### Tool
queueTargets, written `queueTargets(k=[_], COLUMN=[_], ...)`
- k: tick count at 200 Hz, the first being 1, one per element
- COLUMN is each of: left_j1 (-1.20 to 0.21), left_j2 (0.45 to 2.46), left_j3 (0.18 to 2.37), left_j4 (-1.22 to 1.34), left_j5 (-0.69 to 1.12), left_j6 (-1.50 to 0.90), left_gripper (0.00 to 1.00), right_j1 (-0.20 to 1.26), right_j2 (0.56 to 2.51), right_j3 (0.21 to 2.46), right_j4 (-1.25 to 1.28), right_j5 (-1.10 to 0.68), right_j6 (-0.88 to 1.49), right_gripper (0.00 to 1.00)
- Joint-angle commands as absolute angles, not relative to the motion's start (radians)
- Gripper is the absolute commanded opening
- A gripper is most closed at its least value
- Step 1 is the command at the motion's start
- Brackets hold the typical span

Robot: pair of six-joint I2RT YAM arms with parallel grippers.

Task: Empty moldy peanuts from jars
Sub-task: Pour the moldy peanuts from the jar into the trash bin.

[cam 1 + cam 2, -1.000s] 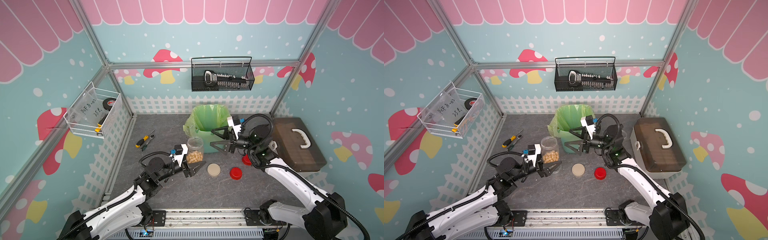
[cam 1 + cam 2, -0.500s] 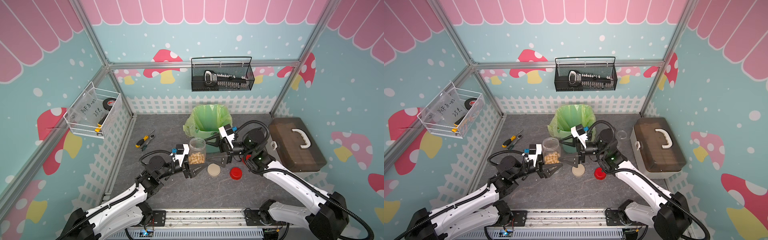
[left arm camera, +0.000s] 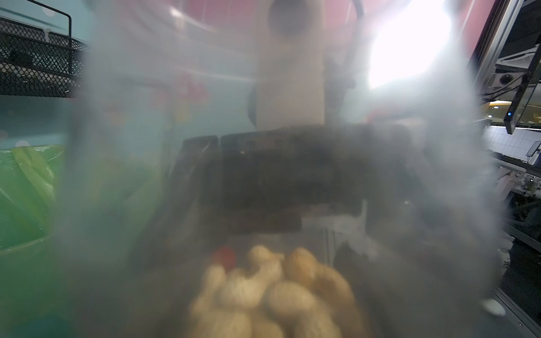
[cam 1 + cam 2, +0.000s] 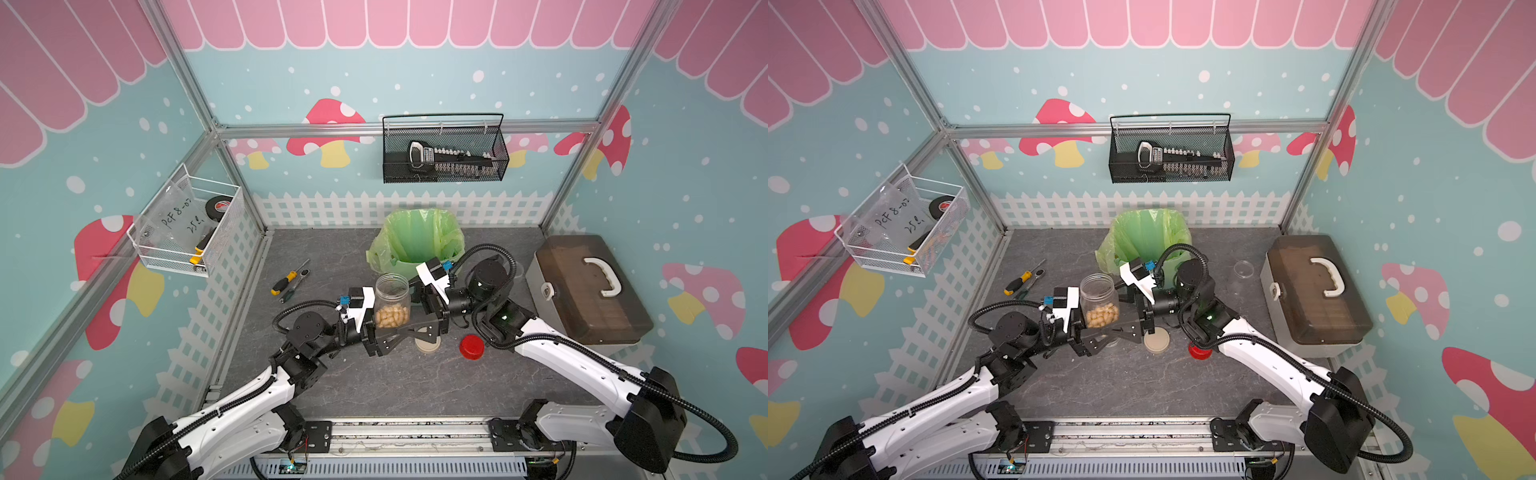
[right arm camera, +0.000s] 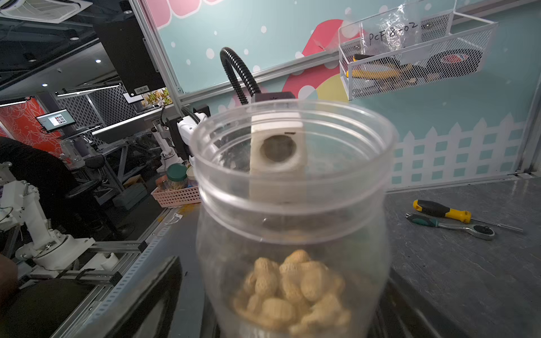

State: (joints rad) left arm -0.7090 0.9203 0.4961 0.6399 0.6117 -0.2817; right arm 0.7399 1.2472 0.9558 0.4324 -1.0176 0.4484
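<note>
Jar (image 4: 392,291) dead centre of frame, upright, mouth up, lid off, long axis vertical; peanuts (image 4: 390,318) heaped at the bottom. My left gripper (image 4: 390,334) is clamped on its lower body. Right gripper (image 4: 406,309) spread wide, straddling it from the right. Beige lid (image 4: 428,344) and red lid (image 4: 471,347) lie lower right; green-lined bin (image 4: 415,241) just above.

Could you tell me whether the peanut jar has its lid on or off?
Off: the jar has a bare threaded mouth; peanuts lie inside.
</note>
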Motion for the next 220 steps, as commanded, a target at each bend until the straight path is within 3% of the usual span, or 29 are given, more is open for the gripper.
queueTargets(k=[1, 64, 118, 172, 220], left_j1=[-0.703, -0.698, -0.693, -0.689, -0.686], left_j2=[0.931, 0.943, 0.949, 0.950, 0.952], left_j3=[0.509, 0.509, 0.505, 0.504, 0.504], left_j4=[0.688, 0.701, 0.720, 0.731, 0.731], left_j5=[0.629, 0.635, 0.645, 0.650, 0.652], left_j6=[-0.297, -0.308, -0.319, -0.328, -0.330], left_gripper=[0.29, 0.29, 0.30, 0.30, 0.30], right_j1=[0.769, 0.781, 0.788, 0.805, 0.817], right_j2=[1.258, 1.275, 1.287, 1.293, 1.329], right_j3=[0.989, 0.991, 0.997, 1.003, 1.025], right_j4=[0.439, 0.448, 0.448, 0.449, 0.451], right_j5=[-1.020, -0.991, -0.974, -0.968, -0.970], right_j6=[0.425, 0.422, 0.419, 0.415, 0.413], right_gripper=[0.90, 0.86, 0.73, 0.80, 0.78])
